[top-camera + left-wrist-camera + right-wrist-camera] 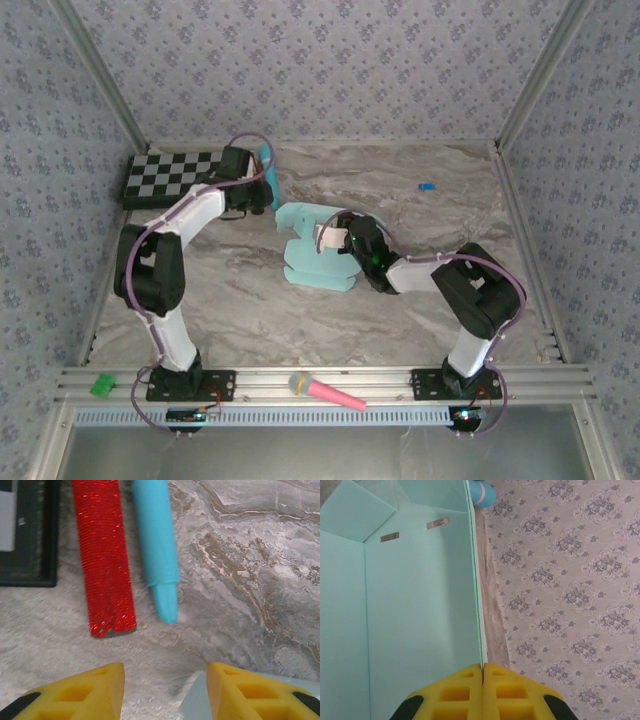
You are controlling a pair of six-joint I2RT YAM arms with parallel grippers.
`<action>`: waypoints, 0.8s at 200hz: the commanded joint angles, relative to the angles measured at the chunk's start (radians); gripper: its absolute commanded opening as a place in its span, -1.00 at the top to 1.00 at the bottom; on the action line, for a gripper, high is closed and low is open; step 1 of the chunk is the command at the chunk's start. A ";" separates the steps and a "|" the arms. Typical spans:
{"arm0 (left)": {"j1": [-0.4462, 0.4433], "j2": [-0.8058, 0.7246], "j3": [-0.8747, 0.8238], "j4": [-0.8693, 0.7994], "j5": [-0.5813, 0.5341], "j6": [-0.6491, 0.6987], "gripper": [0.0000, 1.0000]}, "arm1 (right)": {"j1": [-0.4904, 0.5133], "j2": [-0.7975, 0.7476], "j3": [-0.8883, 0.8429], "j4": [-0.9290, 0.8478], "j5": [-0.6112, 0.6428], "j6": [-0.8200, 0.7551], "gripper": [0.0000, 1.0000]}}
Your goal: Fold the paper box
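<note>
Fingers [100, 690]: yellow, two per gripper. The left gripper [165, 672] stands parted over the table with nothing between. The right gripper [483, 666] is pressed together on the upright edge of a card wall.
- One grey marble-patterned table [420, 220].
- One black-and-white checkerboard panel [170, 175], in the far left corner.
- One pale aqua-blue thin-card paper box [315, 255], part-folded, mid-table between the two arms and right of the checkerboard panel. Two small slots cut through its wall, the table showing through.
- One red glitter-covered stick [106, 560], lying just beside one turquoise cylindrical marker [156, 540]. Both are ahead of the left gripper.
- One pink toy microphone [325, 391], on the near rail.
- One green block [102, 384], at the rail's left end.
- One small blue scrap [426, 186], far right.
</note>
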 commanded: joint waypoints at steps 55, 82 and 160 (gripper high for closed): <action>-0.006 0.127 0.121 -0.102 0.192 0.101 0.05 | 0.014 -0.016 -0.017 -0.028 -0.013 0.004 1.00; -0.013 0.145 0.114 -0.110 0.230 0.122 0.05 | 0.019 -0.009 -0.010 -0.026 -0.005 0.002 1.00; -0.032 0.096 0.035 -0.117 0.249 0.130 0.09 | 0.026 0.020 0.007 -0.020 0.022 -0.009 1.00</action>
